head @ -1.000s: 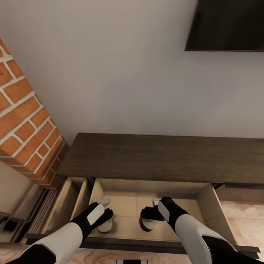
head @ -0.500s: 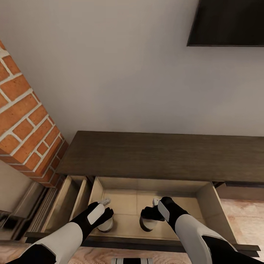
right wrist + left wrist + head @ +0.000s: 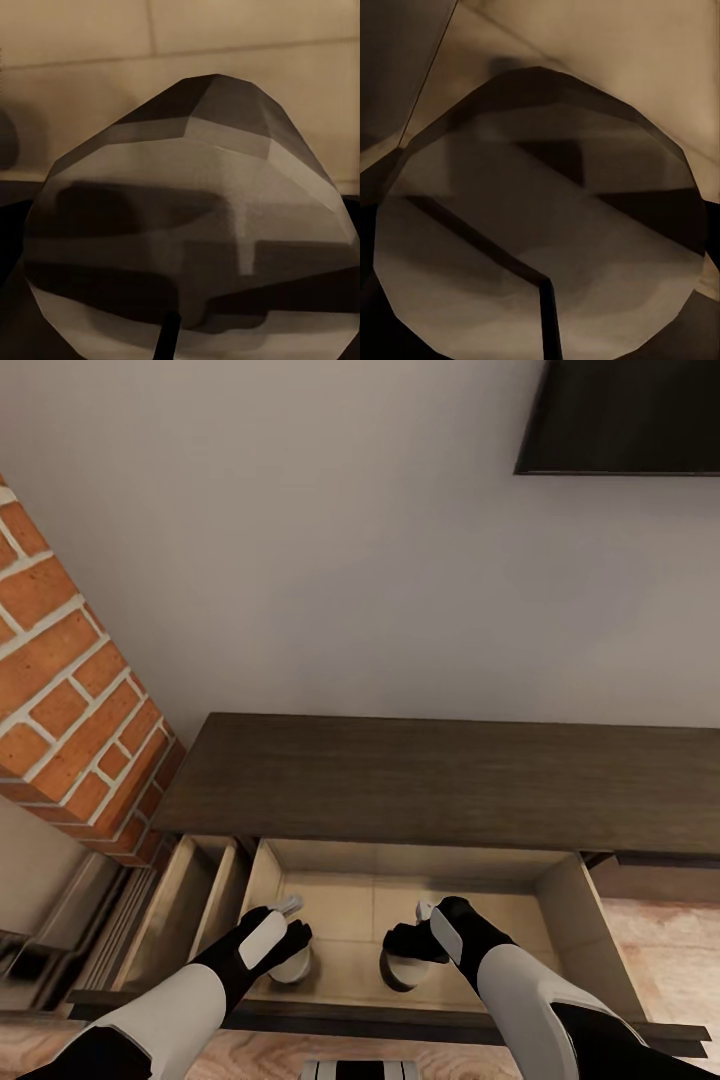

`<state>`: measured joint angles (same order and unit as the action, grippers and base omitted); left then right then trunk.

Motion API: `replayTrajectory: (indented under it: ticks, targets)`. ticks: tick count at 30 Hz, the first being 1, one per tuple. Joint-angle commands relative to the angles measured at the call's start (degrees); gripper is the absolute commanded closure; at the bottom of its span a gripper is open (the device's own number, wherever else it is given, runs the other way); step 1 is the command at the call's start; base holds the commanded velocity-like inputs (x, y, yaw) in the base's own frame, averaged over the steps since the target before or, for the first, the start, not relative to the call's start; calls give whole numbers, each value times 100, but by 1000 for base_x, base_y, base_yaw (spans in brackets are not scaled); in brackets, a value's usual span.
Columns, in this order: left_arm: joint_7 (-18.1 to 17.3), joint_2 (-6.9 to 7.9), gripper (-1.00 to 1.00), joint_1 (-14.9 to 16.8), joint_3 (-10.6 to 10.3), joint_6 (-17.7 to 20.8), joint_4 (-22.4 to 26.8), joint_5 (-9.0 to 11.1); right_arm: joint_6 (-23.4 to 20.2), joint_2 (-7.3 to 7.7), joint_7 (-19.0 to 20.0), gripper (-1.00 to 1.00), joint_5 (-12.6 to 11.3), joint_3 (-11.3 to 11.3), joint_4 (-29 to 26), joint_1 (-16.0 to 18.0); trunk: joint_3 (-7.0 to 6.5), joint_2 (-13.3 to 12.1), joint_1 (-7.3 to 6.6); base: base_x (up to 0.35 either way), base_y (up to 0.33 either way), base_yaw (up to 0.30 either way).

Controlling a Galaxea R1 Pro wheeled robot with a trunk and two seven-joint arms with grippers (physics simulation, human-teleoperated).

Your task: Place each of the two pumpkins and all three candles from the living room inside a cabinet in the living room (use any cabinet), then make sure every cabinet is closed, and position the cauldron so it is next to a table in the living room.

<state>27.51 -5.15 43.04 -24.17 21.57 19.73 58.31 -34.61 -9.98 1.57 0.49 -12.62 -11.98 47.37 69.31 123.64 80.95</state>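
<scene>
Hardly moved since before, the left pincer [image 3: 290, 938] and right pincer [image 3: 405, 942] each pinched a pale candle [image 3: 285, 966] inside the cabinet [image 3: 420, 785] drawer, apparently for stowing.

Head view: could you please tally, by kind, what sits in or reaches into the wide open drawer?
Pale candles: 2
Grippers: 2, the left gripper and the right gripper
Total: 4
</scene>
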Motion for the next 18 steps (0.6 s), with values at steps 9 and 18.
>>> replayTrajectory:
  ticks: [9,18]
  targets:
    - [37,3,100,3,-44,14,54,40,-37,-2,1,100,3,-12,-12,0,4,2,-1,53,0,0]
    - [44,-3,100,3,-60,36,201,32,-37,-2,1,100,-2,-17,-6,0,-1,2,-1,25,0,-18]
